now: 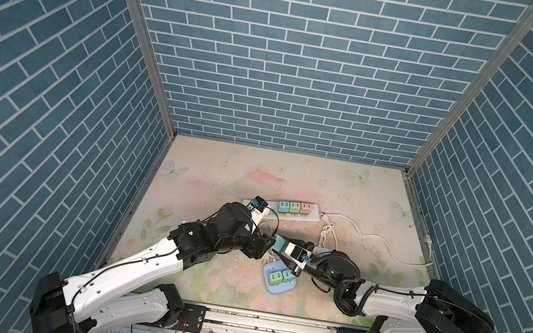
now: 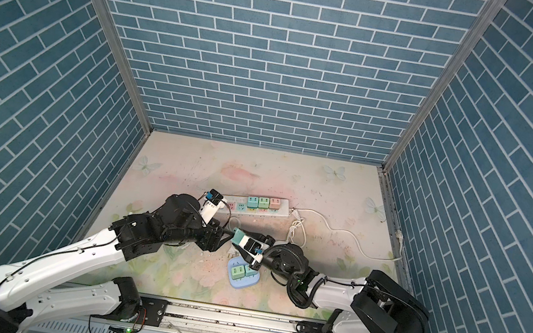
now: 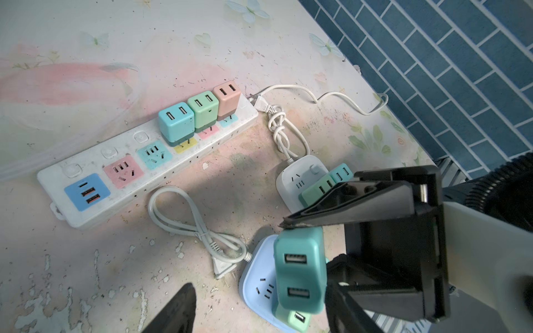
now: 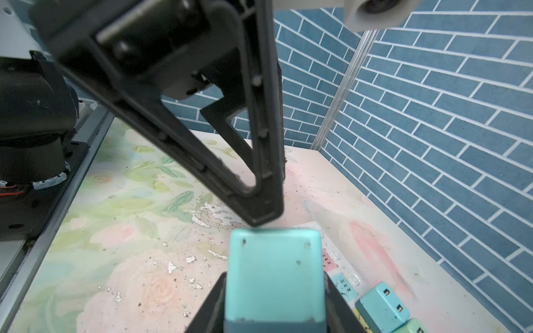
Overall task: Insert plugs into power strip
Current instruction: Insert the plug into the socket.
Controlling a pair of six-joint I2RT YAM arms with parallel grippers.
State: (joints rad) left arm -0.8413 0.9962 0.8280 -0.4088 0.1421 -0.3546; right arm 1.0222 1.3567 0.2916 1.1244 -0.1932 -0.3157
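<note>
Handover in mid-air, on the robot's side of the power strip (image 3: 52, 184) and well apart from it.

- Right gripper (image 4: 274, 288): clenched on a teal plug (image 3: 300, 268), gripping its darker base end. USB face points at the left wrist camera. Prongs hidden.
- Left gripper (image 3: 259, 305): fingers spread to either side of the plug, not clamped. One fingertip (image 4: 259, 216) sits just beside the plug's free end; can't tell if it touches.
- Strip: three plugs seated in a row at the cord end, teal (image 3: 176, 121), green (image 3: 203, 111), tan (image 3: 226, 96). Pink socket (image 3: 124, 171) and teal socket (image 3: 154, 155) free, toward the USB end.
- Below the held plug, further from the strip: a small blue socket block (image 3: 253, 276). A loose white cord (image 3: 184, 222) lies between it and the strip.

Risks, as I judge them:
- Right lets go before left has a firm hold: plug falls onto the blue block or cord, perhaps prongs-up.
- Little free plug body shows past the right fingers, so the left may get a shallow pinch that tilts the plug.
- The two sets of fingers could collide or jam.
- Later, the free teal socket sits hard against the seated teal plug, so there is little finger room.
- Nothing pins the strip; a push may slide it.
</note>
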